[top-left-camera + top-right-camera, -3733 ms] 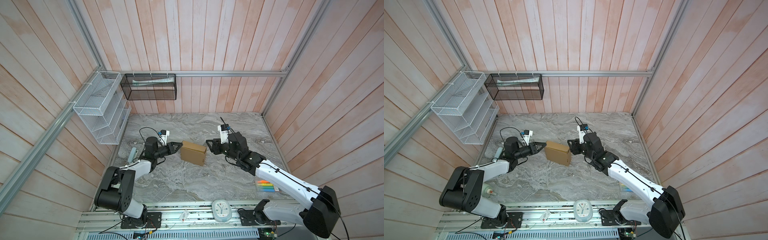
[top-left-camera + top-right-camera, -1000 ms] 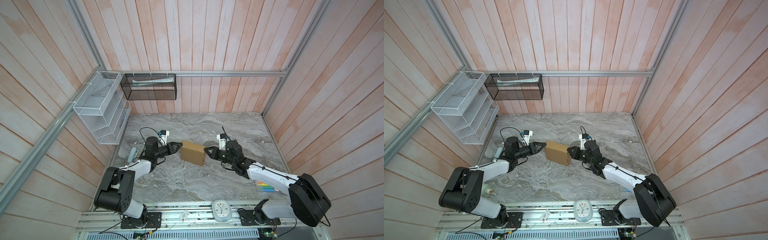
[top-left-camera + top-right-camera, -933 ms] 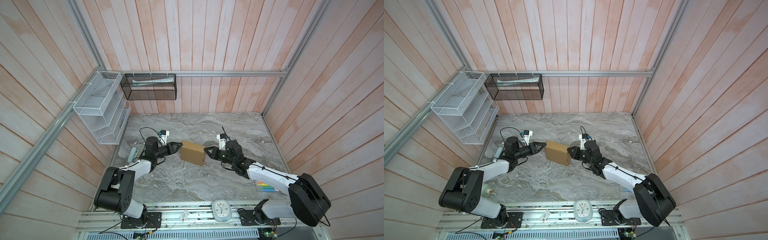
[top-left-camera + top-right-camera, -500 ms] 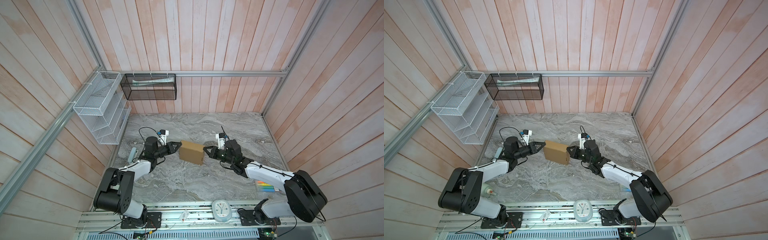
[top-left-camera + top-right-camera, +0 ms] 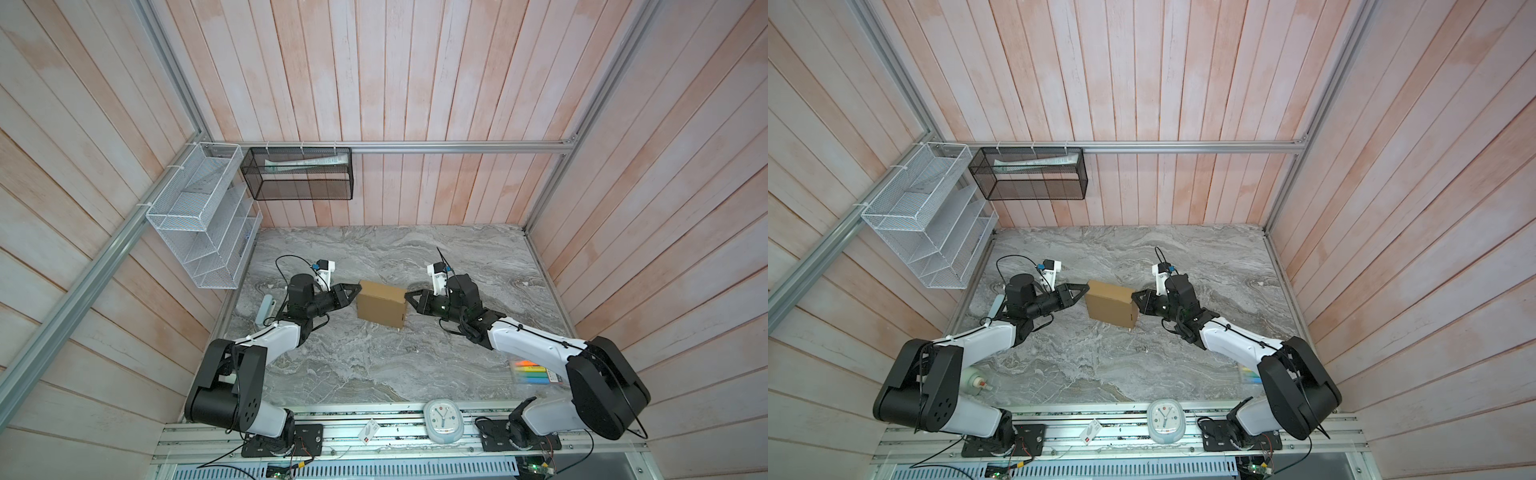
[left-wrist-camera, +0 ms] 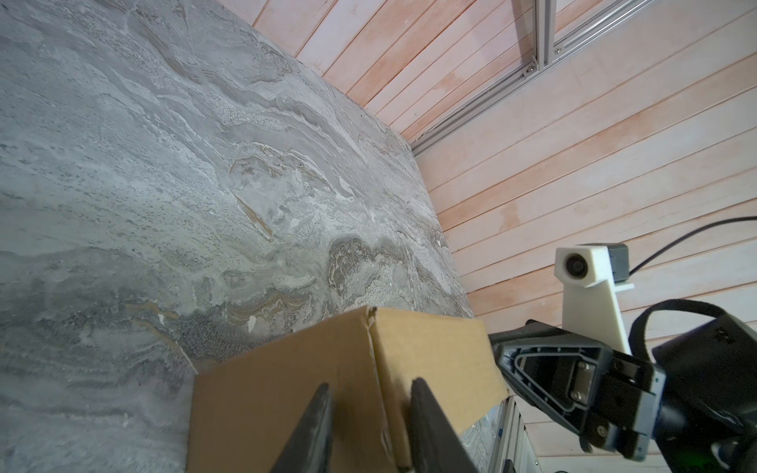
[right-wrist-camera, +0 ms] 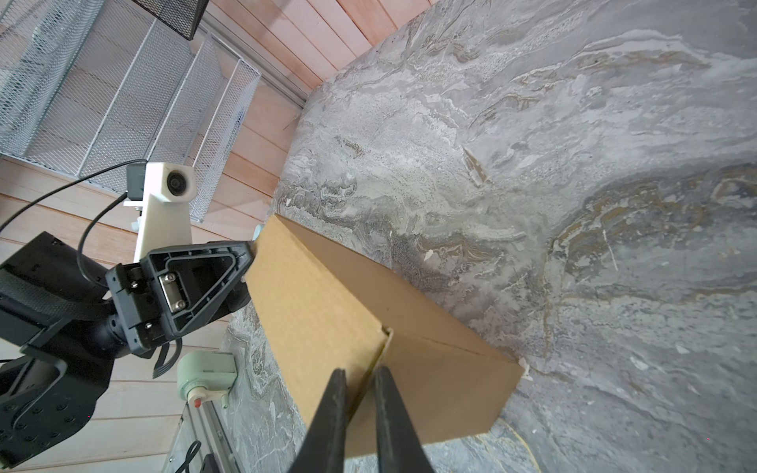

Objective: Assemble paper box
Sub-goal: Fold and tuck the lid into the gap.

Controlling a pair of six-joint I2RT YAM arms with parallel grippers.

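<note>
fingers (image 7: 336, 409) narrowly astride paper box (image 7: 319, 311) edges

Bright, even light; the paper box (image 5: 381, 309) casts only a faint shadow, top views bow at edges

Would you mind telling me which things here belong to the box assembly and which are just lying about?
For the job: paper box, left gripper, right gripper.
Lying about: clock, pack of markers, white wire rack, black mesh basket.
</note>
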